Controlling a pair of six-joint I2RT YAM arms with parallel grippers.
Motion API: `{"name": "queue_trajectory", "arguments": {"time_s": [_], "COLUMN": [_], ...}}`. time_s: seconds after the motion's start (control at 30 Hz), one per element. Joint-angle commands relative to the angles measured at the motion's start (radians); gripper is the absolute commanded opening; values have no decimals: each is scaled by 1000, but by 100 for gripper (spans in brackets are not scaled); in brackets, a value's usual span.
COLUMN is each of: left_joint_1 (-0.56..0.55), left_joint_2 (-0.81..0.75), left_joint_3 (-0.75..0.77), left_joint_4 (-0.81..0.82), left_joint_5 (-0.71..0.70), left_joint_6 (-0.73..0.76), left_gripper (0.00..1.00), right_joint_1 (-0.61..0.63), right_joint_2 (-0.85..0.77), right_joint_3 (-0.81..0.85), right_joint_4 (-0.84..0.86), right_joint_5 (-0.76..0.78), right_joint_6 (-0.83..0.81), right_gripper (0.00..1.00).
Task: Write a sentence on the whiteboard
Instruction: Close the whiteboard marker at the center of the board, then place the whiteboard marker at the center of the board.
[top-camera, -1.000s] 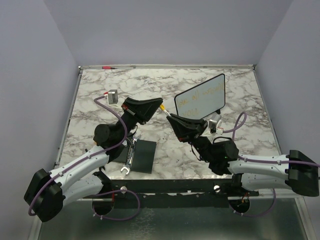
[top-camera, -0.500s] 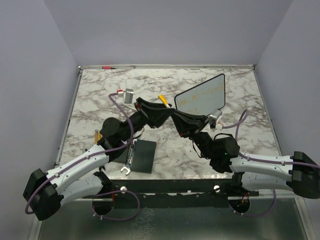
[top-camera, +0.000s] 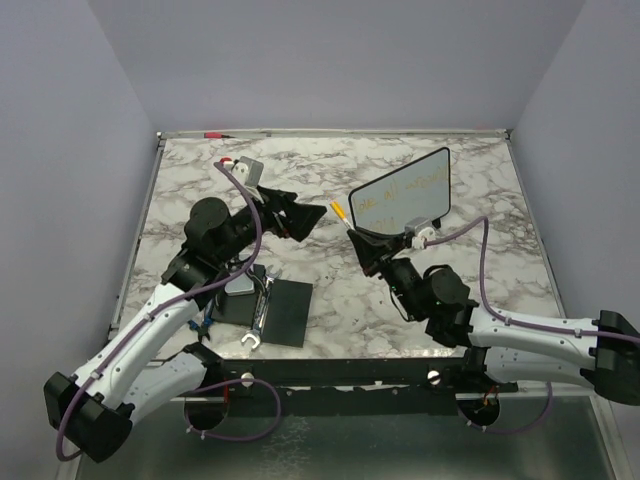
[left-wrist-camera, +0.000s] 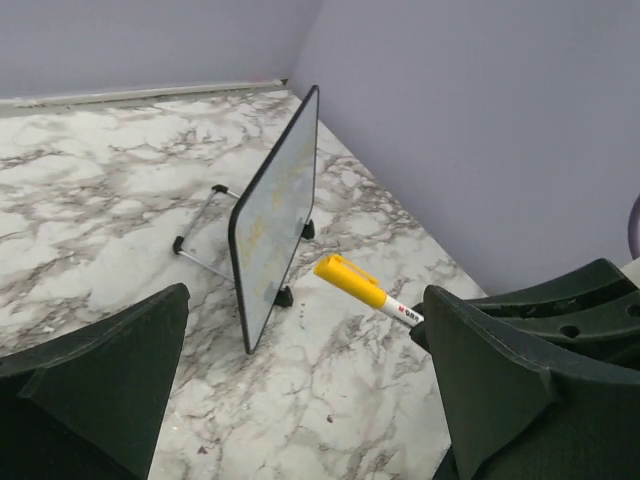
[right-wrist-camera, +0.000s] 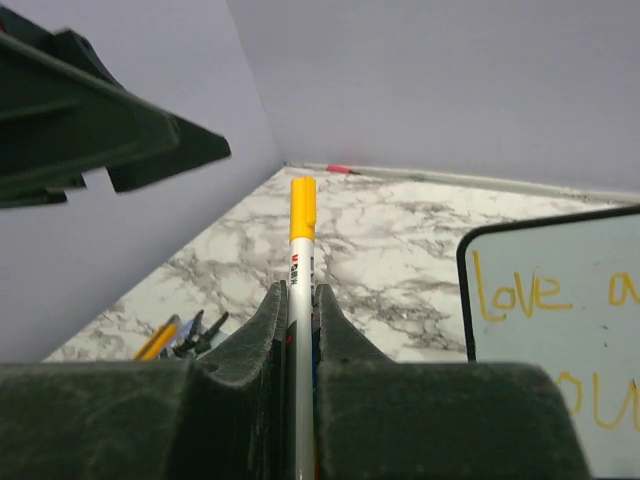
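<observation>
Whiteboard (top-camera: 400, 195): propped on thin black stand (left-wrist-camera: 205, 225) at far right of marble worktop (top-camera: 480, 270), leaning back, written face turned toward near side. Long axis roughly left to right, right end slanting farther away. Carries the sentence (right-wrist-camera: 520, 290) in yellow-orange over two lines, "Love" legible at top left, the rest too faint or cut off to read.

Right tool (top-camera: 356, 236): narrow, clamped on white marker (right-wrist-camera: 300, 260) along the barrel. Sits just near and left of the board's left lower corner, apart from it. Marker's long axis slanting near-right to far-left, yellow end (top-camera: 339, 211) leading toward far left, so aimed away from the board face rather than at it. Probably a cap on that yellow end, though hard to confirm.

Left tool (top-camera: 310, 218): wide open, gripping nothing, hanging just left of the yellow end without touching it. In the left wrist view, marker framed between the spread fingers, board beyond and to the left.

Nearer arm to the board: clearly the right. For any further stroke, judged necessary to swing the marker's working end round to the right and far side, square to the leaning face; a hard push likely to tip or slide so light a board on its stand.
</observation>
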Motion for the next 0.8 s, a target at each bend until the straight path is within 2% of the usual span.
{"name": "queue_trajectory", "arguments": {"time_s": [0.0,0.23,0.37,0.57,0.77], "left_joint_1": [58,192,230,246,246], "left_joint_2": [16,126,166,131,92], "left_joint_3": [72,100,75,26,0], "left_joint_4": [-165,-243,-249,-262,-263], "left_joint_5": [-25,-197,-343,-398,-446], "left_joint_6": [92,215,281,354,379], "left_gripper": [99,99,99,99,99], "right_joint_1": [-3,-1,-2,-1,-2], "right_joint_2": [28,160,277,461,539], "right_joint_3": [-22,-29,-7,94,111], "right_joint_4": [-133,-232,-248,-374,-432], "right_joint_5": [52,-9,14,99,118], "right_joint_6": [61,193,237,368,478], "right_gripper": [1,1,1,1,4]}}
